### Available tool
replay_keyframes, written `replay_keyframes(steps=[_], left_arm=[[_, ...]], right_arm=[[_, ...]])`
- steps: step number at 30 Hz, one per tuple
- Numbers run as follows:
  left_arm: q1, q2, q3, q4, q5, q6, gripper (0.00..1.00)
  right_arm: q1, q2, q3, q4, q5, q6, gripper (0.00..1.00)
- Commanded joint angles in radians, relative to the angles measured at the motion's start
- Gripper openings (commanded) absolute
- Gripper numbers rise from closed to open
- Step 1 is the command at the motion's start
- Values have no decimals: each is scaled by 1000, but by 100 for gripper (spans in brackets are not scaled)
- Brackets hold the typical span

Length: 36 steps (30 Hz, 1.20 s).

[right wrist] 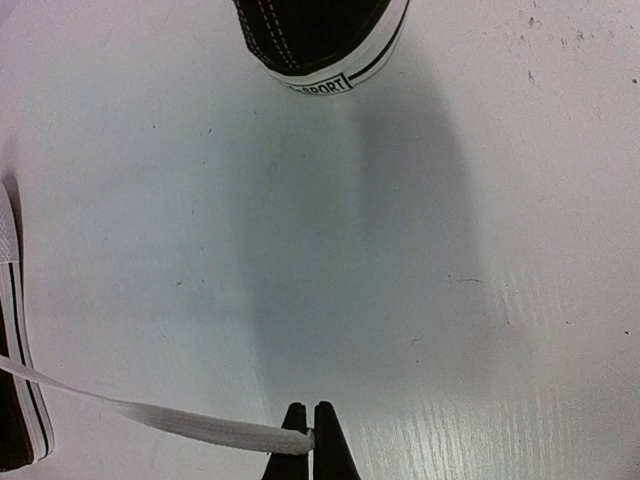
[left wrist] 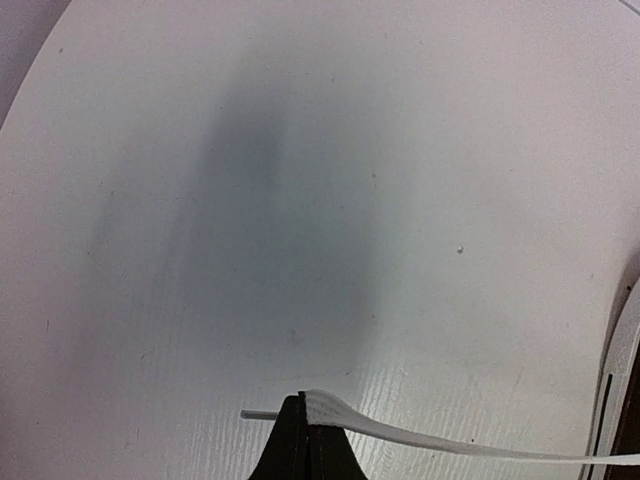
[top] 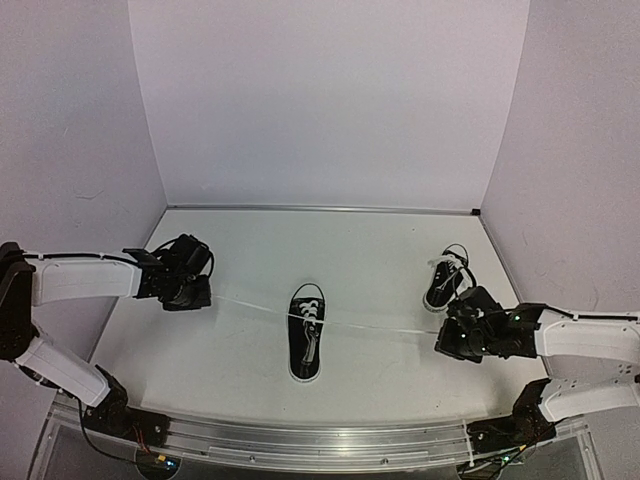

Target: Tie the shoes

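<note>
Nearest to the lens, the left gripper (left wrist: 304, 412) is closed on the end of a white lace (left wrist: 430, 440), w/ a short tip sticking out behind the grip. The right gripper (right wrist: 309, 418) is closed the same way on the other lace end (right wrist: 150, 412). From above we see both ends drawn out sideways, in nearly one line through the middle sneaker (top: 307, 335), which lies flat on the table (top: 230, 370) between the two grippers, toe toward the far wall. The second sneaker (top: 446, 282) lies just beyond the right gripper, not held. We judge this step as pulling tight the first crossing, i.e. early in the task; if a knot is already there we cannot tell. Next we need to bring both ends back to the centre and form loops, w/o losing the lace or dragging the shoe.
</note>
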Motion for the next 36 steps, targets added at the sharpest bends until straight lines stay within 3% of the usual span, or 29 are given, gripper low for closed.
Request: replay_keyframes(steps=[1, 9, 15, 25, 28, 36], left_arm=[[42, -31, -11, -57, -65, -105, 0], [191, -105, -67, -17, 53, -62, 0], [146, -34, -55, 102, 279, 113, 0], [129, 10, -86, 206, 499, 174, 4], [129, 4, -95, 209, 515, 185, 16], [129, -135, -104, 189, 473, 212, 68]], right_arm=[[-6, -15, -7, -28, 74, 71, 0], [-10, -62, -34, -56, 98, 99, 0], [-10, 19, 3, 8, 53, -9, 0], [-10, 273, 97, 196, -151, -225, 0], [-9, 324, 117, 215, -186, -252, 11], [-9, 286, 125, 229, -232, -296, 60]])
